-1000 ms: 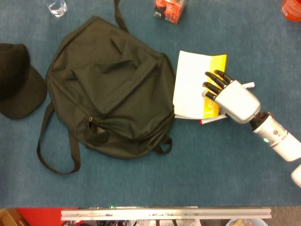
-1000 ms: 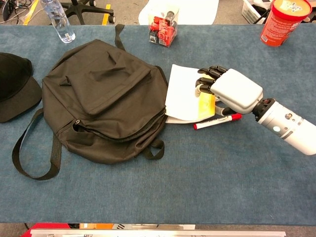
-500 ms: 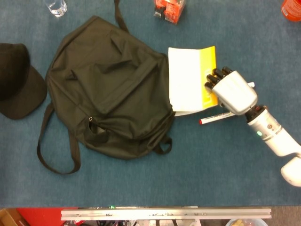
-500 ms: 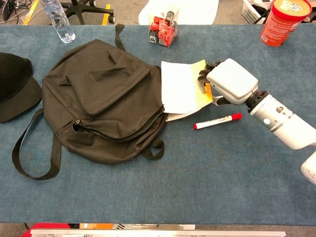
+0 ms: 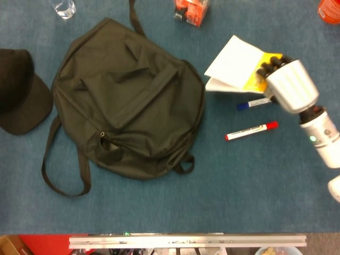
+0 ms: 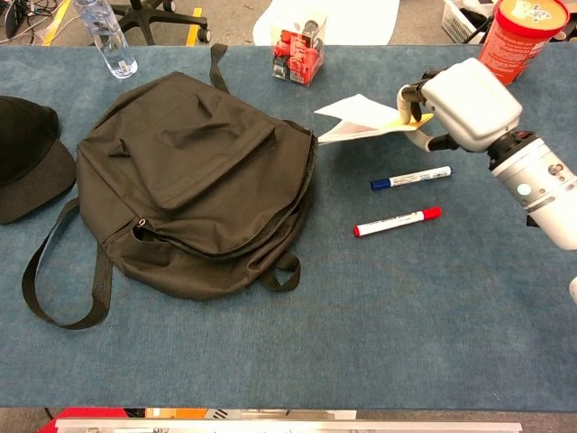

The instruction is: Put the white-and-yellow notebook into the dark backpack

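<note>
The dark backpack [image 5: 127, 101] [image 6: 189, 180] lies flat on the blue table, its main zip partly open along the right and lower side. My right hand [image 5: 284, 82] [image 6: 455, 101] grips the white-and-yellow notebook [image 5: 234, 64] [image 6: 361, 122] by its yellow edge. The notebook hangs lifted above the table, just right of the backpack, its white cover tilted toward the bag. My left hand is in neither view.
A blue marker [image 5: 255, 103] [image 6: 410, 179] and a red marker [image 5: 251, 130] [image 6: 397, 222] lie below the notebook. A black cap [image 5: 21, 90] sits at the left, a water bottle [image 6: 106, 36] and a clear box of red items [image 6: 299, 45] at the back, a red tub [image 6: 514, 36] far right.
My right hand has lifted the notebook off the table and carried it up and to the right. The blue marker that lay under it now shows.
</note>
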You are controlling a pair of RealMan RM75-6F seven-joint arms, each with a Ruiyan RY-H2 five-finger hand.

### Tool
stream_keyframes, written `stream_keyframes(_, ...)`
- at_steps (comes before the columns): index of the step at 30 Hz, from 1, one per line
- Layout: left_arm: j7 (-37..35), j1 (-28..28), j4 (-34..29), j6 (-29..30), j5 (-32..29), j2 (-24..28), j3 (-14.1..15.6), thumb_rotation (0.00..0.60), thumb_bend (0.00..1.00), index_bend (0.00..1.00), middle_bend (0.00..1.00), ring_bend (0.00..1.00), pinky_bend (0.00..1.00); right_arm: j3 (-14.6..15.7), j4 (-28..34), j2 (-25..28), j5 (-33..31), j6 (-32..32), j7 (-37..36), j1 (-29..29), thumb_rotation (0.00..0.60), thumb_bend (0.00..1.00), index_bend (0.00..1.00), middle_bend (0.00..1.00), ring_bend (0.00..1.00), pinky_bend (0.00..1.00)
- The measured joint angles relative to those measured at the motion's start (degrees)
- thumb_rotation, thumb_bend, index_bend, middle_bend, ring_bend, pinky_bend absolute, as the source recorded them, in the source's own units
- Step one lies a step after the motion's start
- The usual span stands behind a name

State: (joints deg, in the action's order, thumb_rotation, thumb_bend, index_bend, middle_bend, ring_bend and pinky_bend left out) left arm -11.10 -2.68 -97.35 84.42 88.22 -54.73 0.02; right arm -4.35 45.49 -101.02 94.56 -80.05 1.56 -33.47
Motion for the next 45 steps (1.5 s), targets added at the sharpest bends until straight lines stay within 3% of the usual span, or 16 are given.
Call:
stream_keyframes(15,0.4,-8.7,-0.2,-9.6,5.6,-0.2,-0.2,0.6,0.25,0.05,0.03,0.03,0.09,-1.8,12.8,12.5,-1.2,-5.6,3.9,3.7,0.6,0.46,0.9,0.67,0.51,0.63)
stream_keyframes(26,1.7,-15.2,-1.4,-18.4,9.6,-3.5,1.6,0.6,0.25,0.08,0.04,0.03,0.09,-2.7,18.6,19.5,-2.3,-9.2,5.4,7.5,0.6,0.46,0.9,0.67,0.51,0.63)
stream_keyframes(34,4.9,-20.8,-1.8,-24.7,12.7,-8.3,2.9,0.6,0.25,0.08,0.05,0.03,0.09,-3.6,20.8,21.8,-3.7,-10.3,5.7,9.5,0.6,0.46,0.9,0.67,0.51,0.63)
stream_keyframes(45,10.4,-26.1,-2.0,-31.7,10.8,-14.6,2.5,0.6,0.25,0.09,0.05,0.04,0.09,-3.2,21.1,21.9,-2.8,-10.2,5.1,10.2,0.6,0.46,0.9,0.68,0.52,0.63)
